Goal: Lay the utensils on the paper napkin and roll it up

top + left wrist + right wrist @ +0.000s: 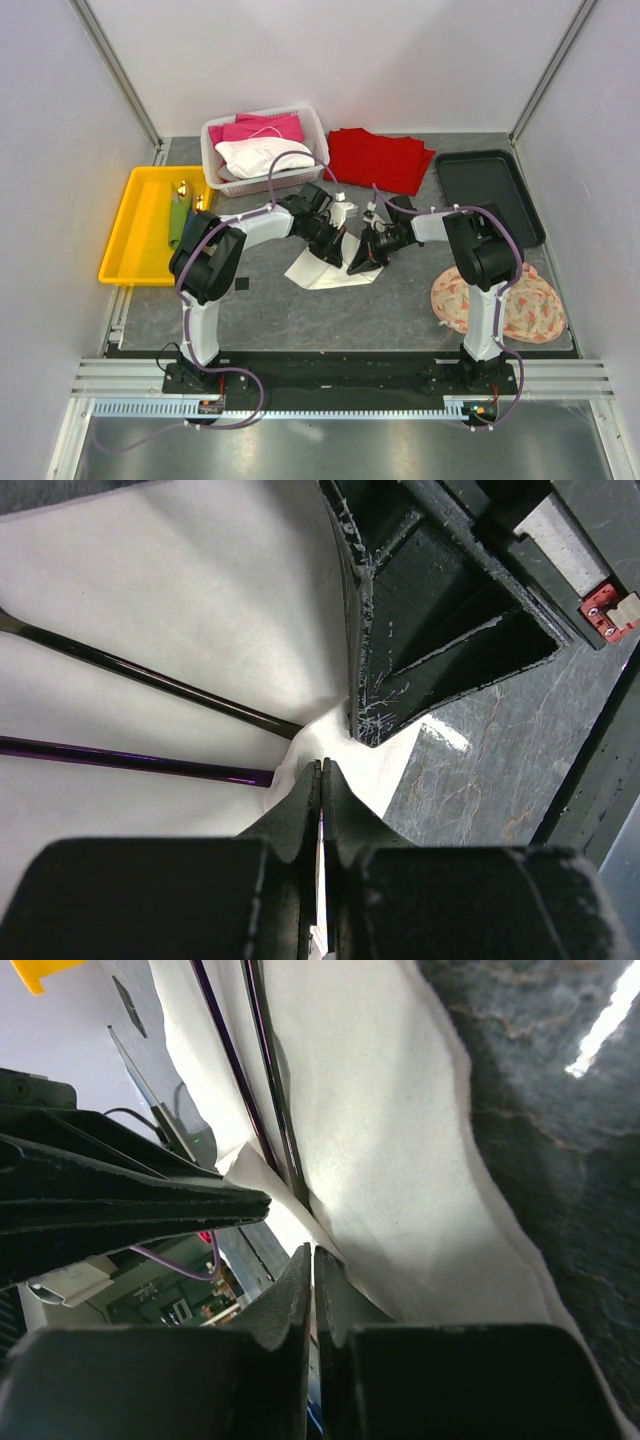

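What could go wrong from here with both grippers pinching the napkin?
1. Tearing: the left gripper and right gripper pinch the thin paper napkin at nearly the same bunched spot; pulling apart may rip it.
2. The purple utensil and dark utensil lie loose, ends by that fold; lifting it might slide them out.
3. The two grippers nearly touch, so they could collide.

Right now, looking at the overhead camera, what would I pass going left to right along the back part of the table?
yellow tray → white basket → red cloth → black tray. I left out the floral cloth because it sits nearer, below the black tray.
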